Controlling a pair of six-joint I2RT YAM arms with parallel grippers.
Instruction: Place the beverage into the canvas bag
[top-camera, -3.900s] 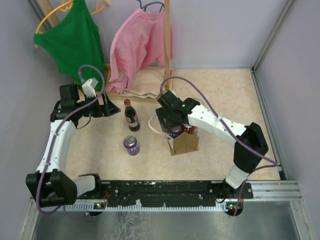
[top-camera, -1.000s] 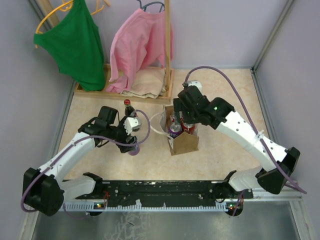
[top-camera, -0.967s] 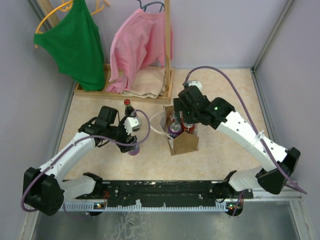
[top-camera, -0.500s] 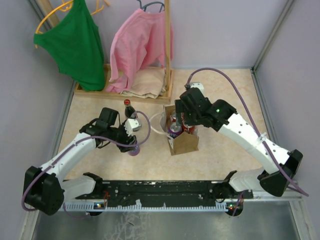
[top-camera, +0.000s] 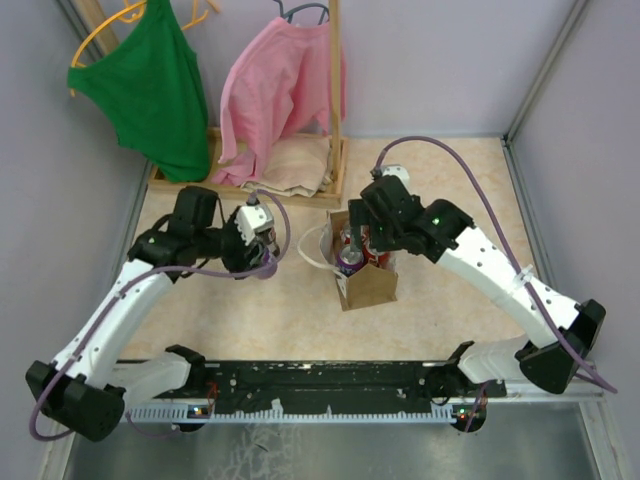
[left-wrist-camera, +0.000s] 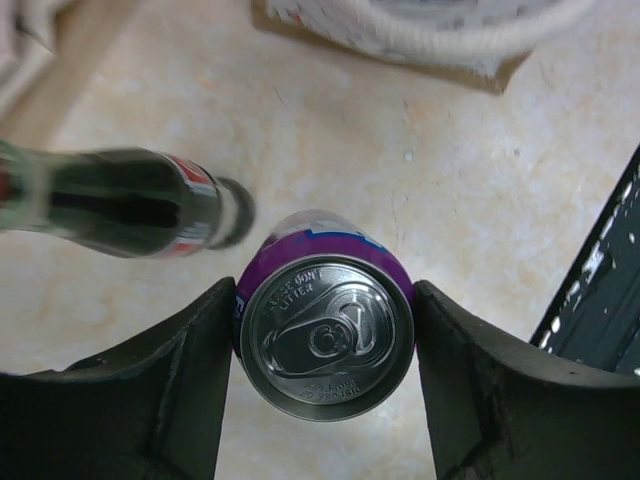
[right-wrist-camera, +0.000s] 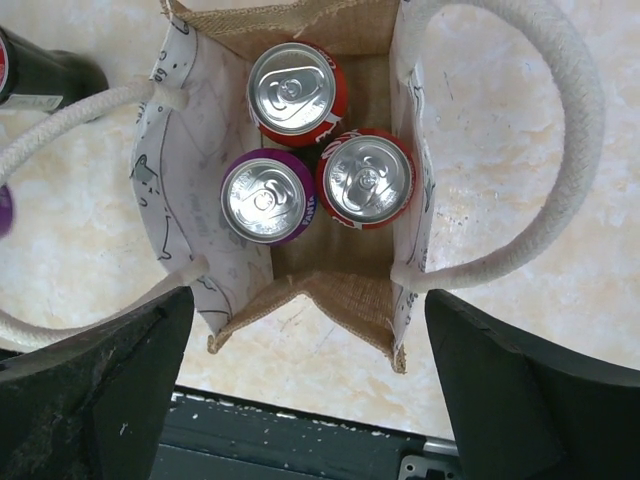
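Note:
My left gripper (left-wrist-camera: 325, 328) is shut on a purple can (left-wrist-camera: 327, 345), its silver top facing the camera, held off the floor. In the top view this gripper (top-camera: 257, 252) and the can (top-camera: 266, 263) are left of the canvas bag (top-camera: 366, 287). The bag (right-wrist-camera: 345, 290) stands open with white loop handles. It holds two red cans (right-wrist-camera: 297, 90) (right-wrist-camera: 367, 178) and a second purple can (right-wrist-camera: 267, 198). My right gripper (right-wrist-camera: 305, 305) is open and empty above the bag, and shows in the top view (top-camera: 366, 232). The bag's edge shows at the top of the left wrist view (left-wrist-camera: 400, 30).
A dark glass cola bottle (left-wrist-camera: 120, 200) stands just beside the held can. A wooden rack (top-camera: 335, 100) with a green top (top-camera: 150, 90), a pink garment (top-camera: 275, 90) and a beige cushion (top-camera: 295, 165) is at the back. A black rail (top-camera: 330, 375) runs along the near edge.
My left gripper took hold of the purple can and lifted it. My right gripper rose a little above the bag, open.

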